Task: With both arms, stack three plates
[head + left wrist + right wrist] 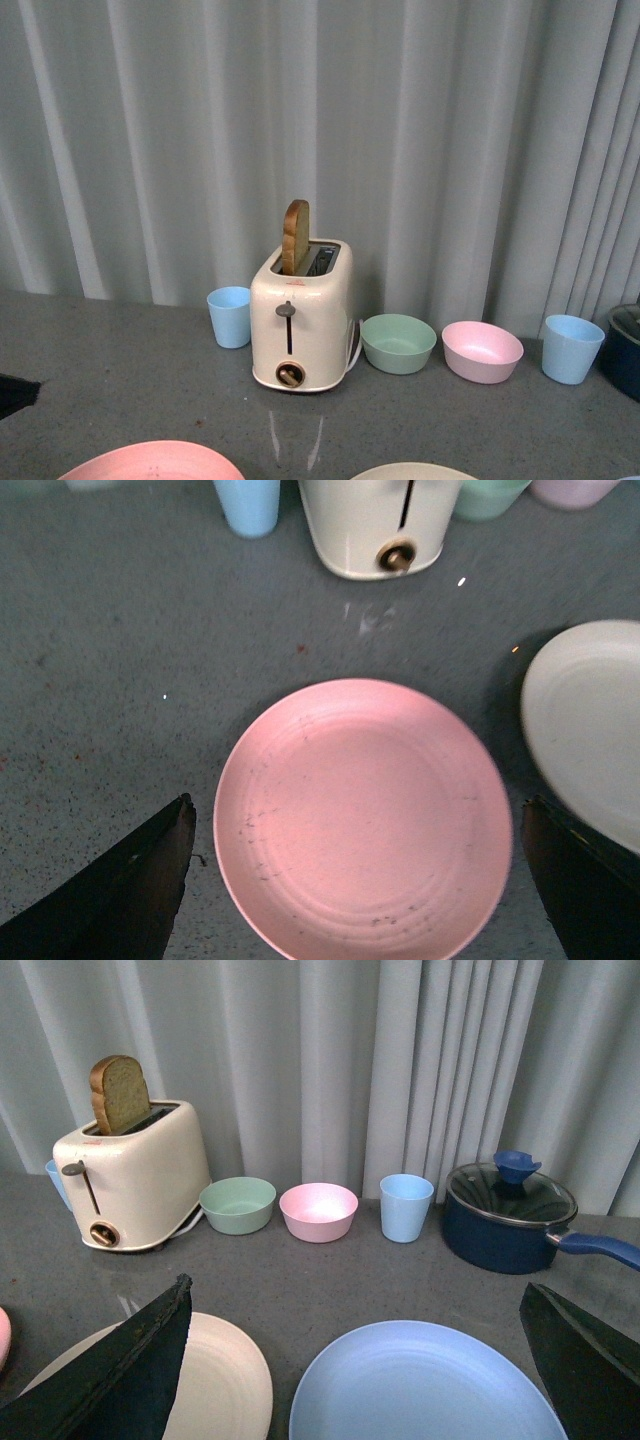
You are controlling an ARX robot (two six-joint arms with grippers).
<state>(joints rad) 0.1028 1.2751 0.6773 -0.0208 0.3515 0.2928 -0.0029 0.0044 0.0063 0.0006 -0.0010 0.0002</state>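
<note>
A cream toaster [300, 325] stands on the grey table [120, 370], in front of a pale grey curtain [450, 130]. A brown slice of bread [295, 237] stands upright in its left slot and rises above the top. Just to the left of the toaster is a light blue cup [229, 316]. To the right stand in a row a green bowl [398, 343], a pink bowl [482, 351] and a second blue cup [572, 348]. A dark pot [625, 350] is cut by the right edge. At the bottom edge only the rims of a pink plate [150, 460] and a cream plate [412, 472] show, well apart. A dark shape [15, 393] at the left edge is the left gripper.
</note>
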